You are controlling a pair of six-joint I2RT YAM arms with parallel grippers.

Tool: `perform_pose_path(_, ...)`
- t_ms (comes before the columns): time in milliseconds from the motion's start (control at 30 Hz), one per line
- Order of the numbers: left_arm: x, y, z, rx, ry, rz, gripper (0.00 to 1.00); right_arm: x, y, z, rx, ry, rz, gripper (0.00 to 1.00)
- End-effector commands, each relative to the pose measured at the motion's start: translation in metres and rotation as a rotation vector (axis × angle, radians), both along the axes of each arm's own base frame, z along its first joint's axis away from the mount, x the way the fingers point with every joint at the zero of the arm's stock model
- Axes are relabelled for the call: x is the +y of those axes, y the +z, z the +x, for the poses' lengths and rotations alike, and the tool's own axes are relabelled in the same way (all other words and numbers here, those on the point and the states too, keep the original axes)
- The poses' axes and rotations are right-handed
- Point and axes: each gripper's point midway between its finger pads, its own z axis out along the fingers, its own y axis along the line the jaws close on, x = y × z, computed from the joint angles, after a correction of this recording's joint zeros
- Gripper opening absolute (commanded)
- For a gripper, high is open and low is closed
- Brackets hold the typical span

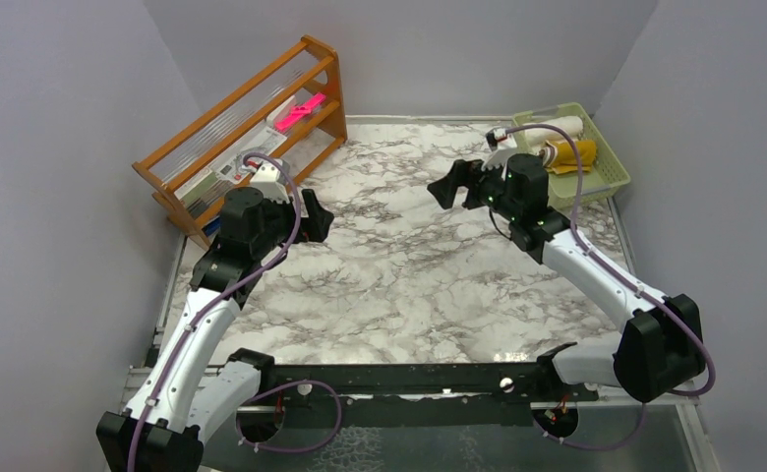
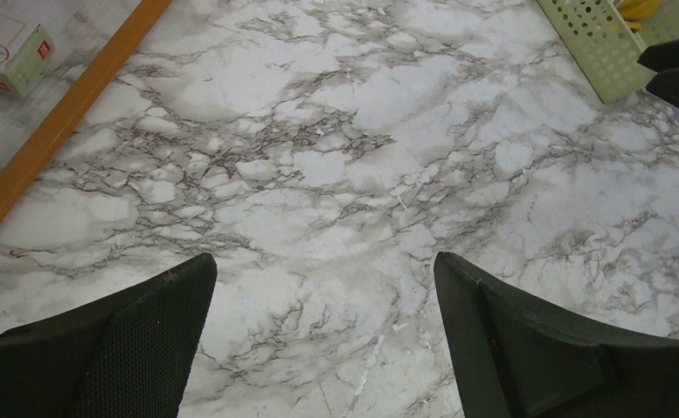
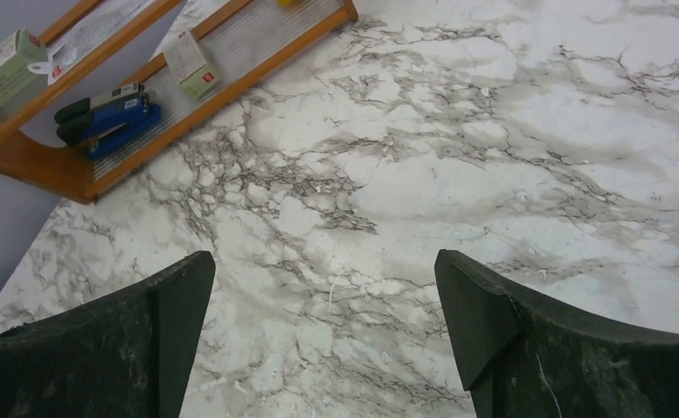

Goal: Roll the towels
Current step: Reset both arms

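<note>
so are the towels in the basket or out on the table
In the basket: the cream towel and the mustard towel both lie inside the green basket at the far right.

Orange wooden two-tier rack (image 1: 242, 118) at far-left corner of white, grey-veined marble tabletop (image 1: 409, 275). Holds blue stapler (image 3: 110, 117) and flat pink object (image 1: 298, 111). Pale green perforated plastic basket (image 1: 611, 162) at far-right corner.

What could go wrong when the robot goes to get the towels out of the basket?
The cream towel and yellow towel lie bunched together in the green basket, so the right arm's jaws might pull out both at once. The jaws could also snag the basket's wall and drag or tip it.
</note>
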Motion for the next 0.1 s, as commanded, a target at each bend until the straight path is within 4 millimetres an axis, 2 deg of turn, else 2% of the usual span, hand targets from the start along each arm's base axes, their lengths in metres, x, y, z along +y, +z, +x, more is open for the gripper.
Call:
perform_pose_path(0,0.0066,-0.0012,0.002,-0.008,0.021,0.027,0.99,0.0011,0.0012,-0.0024,-0.033,0.008,0.002,1.0)
perform_pose_path(67,0.0067,-0.0019,0.0021,-0.008,0.02,0.03,0.99,0.0005,0.0039,-0.0012,-0.035,0.001,0.005,1.0)
